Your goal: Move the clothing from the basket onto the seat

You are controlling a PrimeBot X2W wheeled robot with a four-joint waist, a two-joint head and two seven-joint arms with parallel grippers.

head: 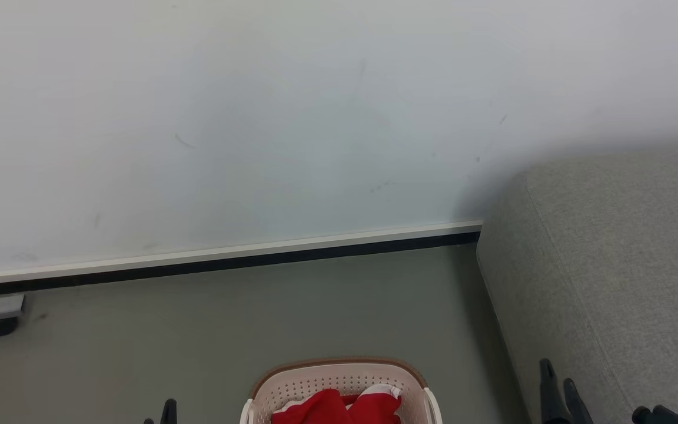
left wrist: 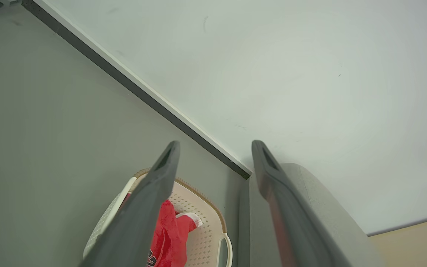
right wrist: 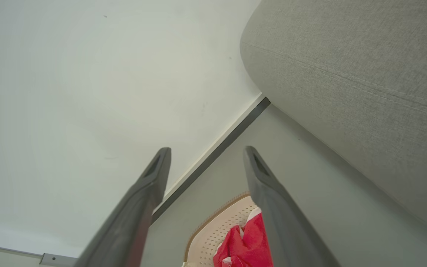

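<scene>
Task not begun: red clothing (head: pixel 339 407) lies in basket (head: pixel 315 383) on floor. Seat (head: pixel 621 265) just right, no garment on the visible part. Left gripper (left wrist: pixel 215 144) and right gripper (right wrist: pixel 207 149) spread wide, holding nothing.

Left wrist view: dark, white-edged characters (left wrist: pixel 151 258) on the red clothing (left wrist: pixel 167 230) in the basket (left wrist: pixel 198 207), near side. They are partly hidden and cut by the bottom edge, possibly digits, and cannot be read with certainty. Nothing else is legible.
</scene>
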